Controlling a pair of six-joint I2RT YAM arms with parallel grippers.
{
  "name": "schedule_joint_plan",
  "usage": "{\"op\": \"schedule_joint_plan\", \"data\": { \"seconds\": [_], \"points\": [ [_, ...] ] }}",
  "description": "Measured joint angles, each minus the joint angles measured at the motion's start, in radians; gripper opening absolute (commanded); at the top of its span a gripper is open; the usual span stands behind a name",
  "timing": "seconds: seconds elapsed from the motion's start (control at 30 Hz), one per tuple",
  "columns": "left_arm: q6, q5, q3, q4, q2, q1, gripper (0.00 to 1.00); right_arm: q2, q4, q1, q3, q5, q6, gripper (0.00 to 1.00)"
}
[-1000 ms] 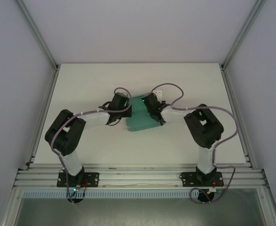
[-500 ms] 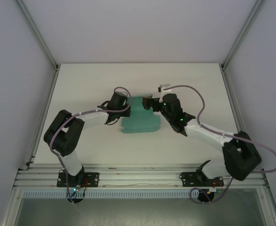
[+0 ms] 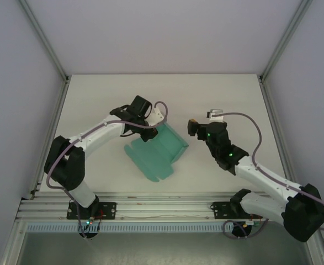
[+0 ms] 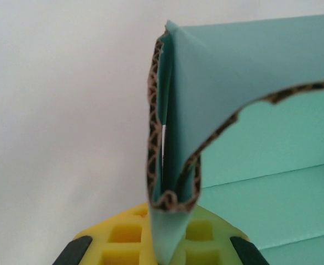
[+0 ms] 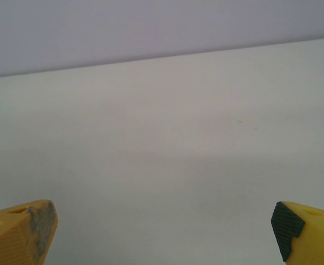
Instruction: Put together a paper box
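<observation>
The teal-green paper box (image 3: 156,152) lies partly folded on the white table, turned at an angle, near the middle. My left gripper (image 3: 149,134) is shut on a doubled-over flap at its far edge. In the left wrist view that folded flap (image 4: 170,165) stands upright between the yellow fingers (image 4: 120,237), its brown corrugated edge showing. My right gripper (image 3: 192,126) hangs open to the right of the box, apart from it. In the right wrist view its yellow fingertips (image 5: 24,232) stand wide with bare table between them.
Aluminium frame rails (image 3: 277,132) run along the table's left and right sides, and grey walls close in the back. Both arm bases (image 3: 90,210) sit on the near rail. A cable loops over the right arm (image 3: 250,124).
The right gripper let go of the box and drew back to the right. The left gripper kept hold, and the box swung round and slid toward the near side.
</observation>
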Motion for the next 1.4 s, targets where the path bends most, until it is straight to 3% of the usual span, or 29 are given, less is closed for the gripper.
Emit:
{"op": "schedule_joint_plan", "data": {
  "seconds": [0.47,0.67,1.0,1.1,1.4],
  "points": [
    [0.031,-0.351,0.352,-0.315,0.422,-0.147,0.00,-0.079,-0.097,-0.061,-0.050,0.026,0.037,1.00],
    [-0.032,-0.587,0.533,-0.413,0.577,-0.212,0.00,-0.079,-0.100,-0.070,-0.064,0.023,0.042,1.00],
    [-0.065,-0.848,0.673,-0.513,0.726,-0.284,0.00,-0.079,-0.142,-0.092,-0.079,0.035,0.049,1.00],
    [-0.067,-0.883,0.666,-0.502,0.731,-0.284,0.14,-0.079,-0.146,-0.092,-0.082,0.034,0.050,1.00],
    [-0.064,-0.899,0.641,-0.441,0.731,-0.272,0.34,-0.122,-0.146,-0.092,-0.087,0.026,0.053,1.00]
  ]
}}
